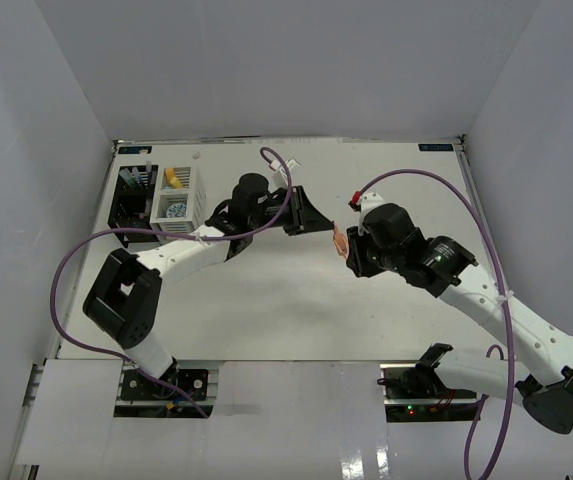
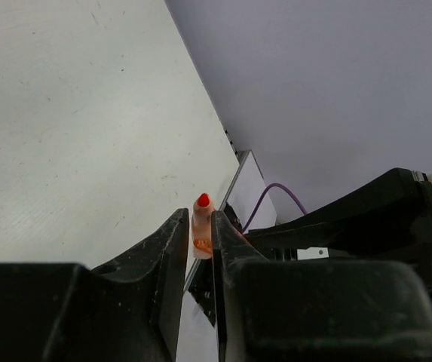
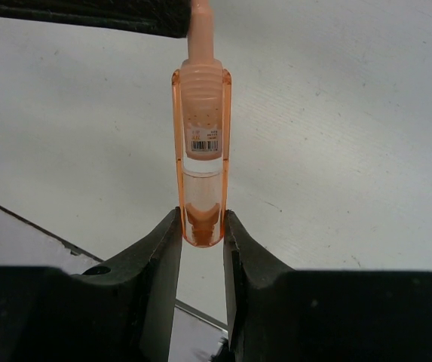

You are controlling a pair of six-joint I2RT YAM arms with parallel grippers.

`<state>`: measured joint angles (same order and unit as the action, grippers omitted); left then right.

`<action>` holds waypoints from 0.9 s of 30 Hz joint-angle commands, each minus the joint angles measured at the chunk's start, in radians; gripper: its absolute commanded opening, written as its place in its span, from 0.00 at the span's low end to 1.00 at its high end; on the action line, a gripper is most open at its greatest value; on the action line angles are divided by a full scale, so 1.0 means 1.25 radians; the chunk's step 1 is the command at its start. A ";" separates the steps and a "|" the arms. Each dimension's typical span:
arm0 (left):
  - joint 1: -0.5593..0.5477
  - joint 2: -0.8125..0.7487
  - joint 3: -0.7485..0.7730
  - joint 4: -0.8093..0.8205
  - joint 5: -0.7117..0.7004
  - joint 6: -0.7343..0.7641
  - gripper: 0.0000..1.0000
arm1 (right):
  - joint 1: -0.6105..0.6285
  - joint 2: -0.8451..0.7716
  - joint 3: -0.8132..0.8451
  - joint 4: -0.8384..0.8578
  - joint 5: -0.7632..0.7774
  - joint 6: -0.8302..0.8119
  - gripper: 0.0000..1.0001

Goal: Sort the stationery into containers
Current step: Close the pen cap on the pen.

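An orange marker (image 1: 338, 238) hangs in the air over the middle of the table, held between both arms. My right gripper (image 3: 201, 222) is shut on its clear capped end (image 3: 200, 219). My left gripper (image 2: 199, 226) is closed on the other end, where the red tip (image 2: 203, 200) pokes out between its fingers. From above, the left gripper (image 1: 324, 228) reaches in from the left and the right gripper (image 1: 347, 251) from the right. The black container (image 1: 129, 203) and the white container (image 1: 182, 222) stand side by side at the far left.
The white container holds a yellow marker (image 1: 173, 177) and a blue-white tape roll (image 1: 176, 210). Dark items stand in the black one. Purple cables (image 1: 76, 260) loop off both arms. White walls close in the table on three sides.
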<state>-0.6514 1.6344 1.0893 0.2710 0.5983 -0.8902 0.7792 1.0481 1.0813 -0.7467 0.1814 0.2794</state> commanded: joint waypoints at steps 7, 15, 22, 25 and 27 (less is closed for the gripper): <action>0.004 -0.041 0.031 0.045 0.088 0.020 0.33 | -0.010 0.048 0.004 -0.031 0.025 0.013 0.08; 0.000 -0.047 0.015 0.025 0.054 -0.007 0.36 | -0.015 0.049 0.015 -0.033 0.028 0.006 0.08; 0.042 -0.063 -0.033 -0.072 -0.047 -0.126 0.44 | -0.016 0.023 0.023 -0.036 0.039 0.001 0.08; 0.055 -0.068 -0.052 -0.085 -0.050 -0.159 0.49 | -0.016 0.014 0.039 -0.037 0.044 0.003 0.08; 0.055 -0.062 -0.047 -0.115 -0.032 -0.176 0.54 | -0.017 0.011 0.049 -0.035 0.044 0.003 0.08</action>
<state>-0.5854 1.6108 1.0374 0.1799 0.5610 -1.0481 0.7635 1.0874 1.0866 -0.7910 0.2142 0.2813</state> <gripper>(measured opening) 0.527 0.307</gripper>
